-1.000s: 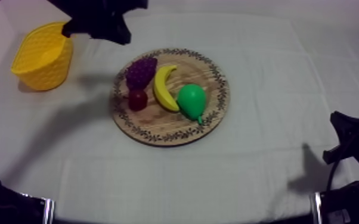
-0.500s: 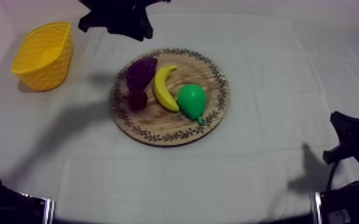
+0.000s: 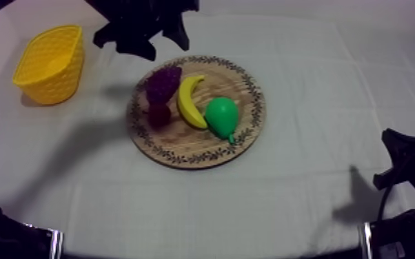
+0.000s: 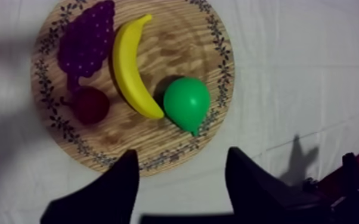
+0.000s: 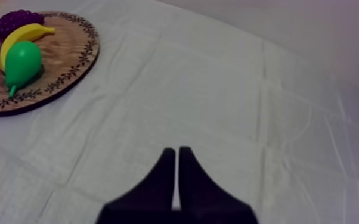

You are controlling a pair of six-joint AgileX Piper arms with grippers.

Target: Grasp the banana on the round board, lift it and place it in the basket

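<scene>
The left gripper (image 3: 156,43) is hovering at the upper centre of the overhead frame, just past the far edge of the wooden board (image 3: 251,103). Its two black fingers (image 4: 115,189) are standing wide apart and gripping nothing, and its own camera is looking down between them at the board's rim. The banana (image 3: 189,102) is lying on the board at mid-frame, between the grapes (image 3: 163,84) on its left and the green pear (image 3: 221,117) on its right, its lower end touching the pear. A small red fruit (image 3: 158,115) is sitting just below the grapes. The yellow basket (image 3: 60,77) is standing on the grey-white cloth (image 3: 320,76) at the upper left of the frame, well apart from the board. At the lower right, the right arm (image 3: 407,172) is sitting low. The right gripper (image 5: 176,156) is pointing across bare cloth, its fingers pressed together into a narrow wedge, with the board well off.
</scene>
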